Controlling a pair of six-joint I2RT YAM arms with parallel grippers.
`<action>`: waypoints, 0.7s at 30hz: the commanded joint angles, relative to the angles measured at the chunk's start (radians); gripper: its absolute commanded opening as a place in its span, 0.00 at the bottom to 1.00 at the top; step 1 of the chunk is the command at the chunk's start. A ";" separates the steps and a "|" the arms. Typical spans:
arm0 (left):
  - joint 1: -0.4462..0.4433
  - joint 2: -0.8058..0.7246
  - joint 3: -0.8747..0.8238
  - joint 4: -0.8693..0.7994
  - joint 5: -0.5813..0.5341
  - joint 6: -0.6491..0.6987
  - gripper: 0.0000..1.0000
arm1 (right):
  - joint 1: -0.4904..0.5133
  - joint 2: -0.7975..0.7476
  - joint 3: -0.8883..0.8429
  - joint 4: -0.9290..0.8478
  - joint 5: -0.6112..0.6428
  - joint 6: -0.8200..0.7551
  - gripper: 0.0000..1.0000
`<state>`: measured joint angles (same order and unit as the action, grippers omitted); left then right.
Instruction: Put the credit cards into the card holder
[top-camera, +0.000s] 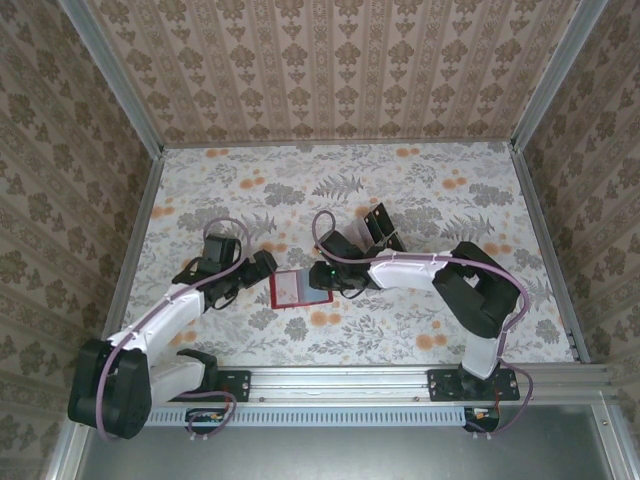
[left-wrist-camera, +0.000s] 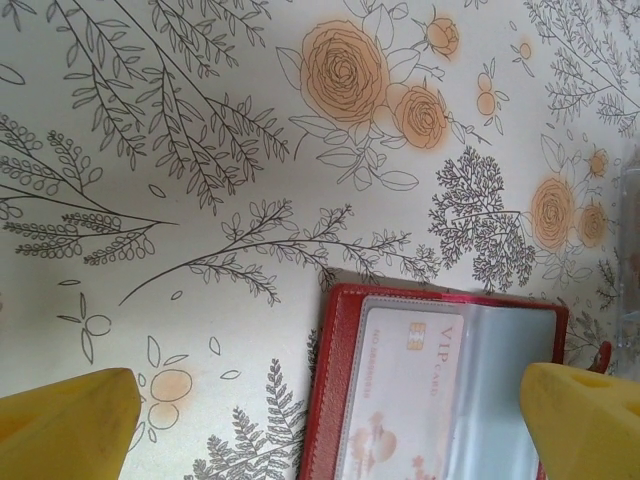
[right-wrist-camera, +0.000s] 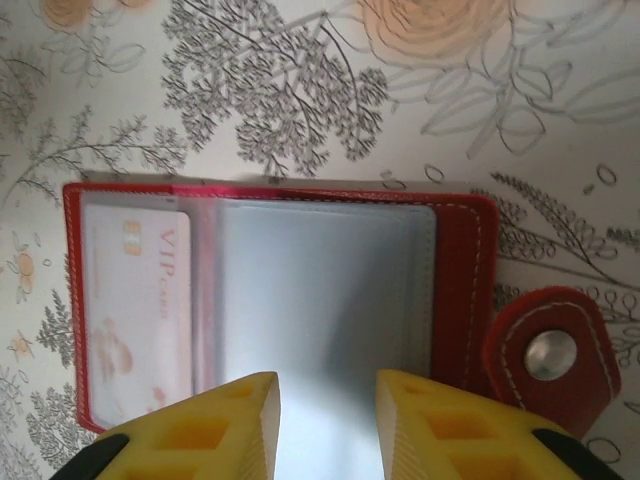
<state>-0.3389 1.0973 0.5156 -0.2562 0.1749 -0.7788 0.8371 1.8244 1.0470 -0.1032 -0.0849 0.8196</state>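
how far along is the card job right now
Done: the card holder lies open with one pale card in a sleeve. In hand: nothing. The right gripper hovers over a grey sleeve and the left gripper is spread wide at the holder's edge. Left: the black cards lie beyond the holder.

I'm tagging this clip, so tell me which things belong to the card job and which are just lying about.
Job:
- red wallet, lying open
- black cards, on the table beyond it
- VIP card, already in a sleeve

Lying about:
- floral table cover
- wallpapered walls
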 joint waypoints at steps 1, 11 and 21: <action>-0.003 -0.033 -0.018 -0.031 -0.028 0.035 1.00 | 0.010 -0.020 0.045 -0.049 0.002 -0.039 0.32; -0.024 -0.059 -0.015 -0.076 -0.061 0.063 1.00 | 0.047 -0.009 0.164 -0.236 0.079 -0.128 0.44; -0.100 -0.053 -0.018 -0.071 -0.126 0.037 1.00 | 0.039 0.107 0.314 -0.371 0.106 -0.245 0.49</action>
<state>-0.4175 1.0512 0.5098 -0.3141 0.0906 -0.7403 0.8814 1.8912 1.3293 -0.3794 -0.0090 0.6315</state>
